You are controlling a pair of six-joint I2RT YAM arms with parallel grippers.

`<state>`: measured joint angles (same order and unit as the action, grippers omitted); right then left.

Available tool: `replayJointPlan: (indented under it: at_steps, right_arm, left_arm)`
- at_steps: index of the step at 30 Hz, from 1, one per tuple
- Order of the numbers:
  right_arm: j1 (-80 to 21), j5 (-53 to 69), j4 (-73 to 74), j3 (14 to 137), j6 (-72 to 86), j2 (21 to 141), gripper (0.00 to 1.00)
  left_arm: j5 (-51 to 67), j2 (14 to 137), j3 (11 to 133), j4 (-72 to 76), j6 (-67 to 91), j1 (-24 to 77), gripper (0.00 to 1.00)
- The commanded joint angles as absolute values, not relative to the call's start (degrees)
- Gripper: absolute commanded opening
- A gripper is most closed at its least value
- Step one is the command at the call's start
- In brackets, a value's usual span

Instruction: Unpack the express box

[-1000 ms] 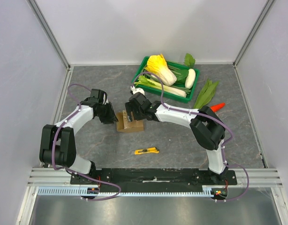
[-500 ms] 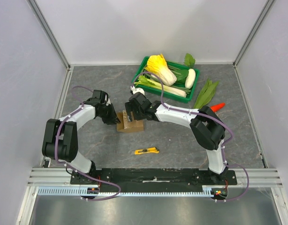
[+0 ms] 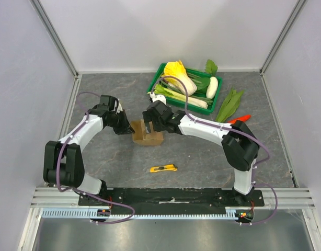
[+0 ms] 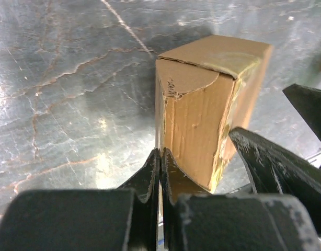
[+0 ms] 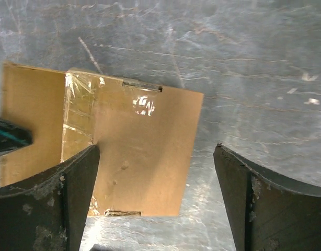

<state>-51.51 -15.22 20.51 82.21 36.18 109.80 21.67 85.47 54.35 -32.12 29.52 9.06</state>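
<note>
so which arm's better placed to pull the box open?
Left, probably. The left tool looks shut on the flap edge of the small brown cardboard box; the right tool hangs open over it.

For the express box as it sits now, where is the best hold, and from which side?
Probably from above, fingers across the express box on its two straight, parallel side walls, clear of the taped seam. The open right gripper hangs over it.

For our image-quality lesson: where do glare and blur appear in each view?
Left wrist: glare on the table, express box sharp, left gripper's fingers blurred. Right wrist: tape on the box glints, right gripper's fingers slightly soft. Top external: even light, soft shadows.
</note>
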Motion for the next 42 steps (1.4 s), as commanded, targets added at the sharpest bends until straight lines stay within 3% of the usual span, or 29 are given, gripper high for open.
replayJointPlan:
  at_steps: [1, 11, 31, 42]
  right_arm:
    - [-50.8, -22.75, 29.42, 84.18, 33.14, 105.56, 0.98]
    - [-51.15, -21.18, 29.71, 86.93, 32.17, 100.11, 0.98]
    - [-48.61, -16.43, 25.31, 78.93, 32.08, 104.77, 0.85]
    - [-45.53, -18.45, 24.43, 73.47, 33.22, 101.08, 0.85]
  left_arm:
    - [24.87, 81.04, 61.6, -37.52, 28.83, 8.79, 0.02]
    - [27.6, 80.24, 67.15, -40.78, 29.0, 8.79, 0.02]
    - [29.97, 79.19, 71.89, -44.03, 27.6, 8.79, 0.02]
    - [31.38, 78.75, 72.86, -44.82, 27.6, 8.79, 0.02]
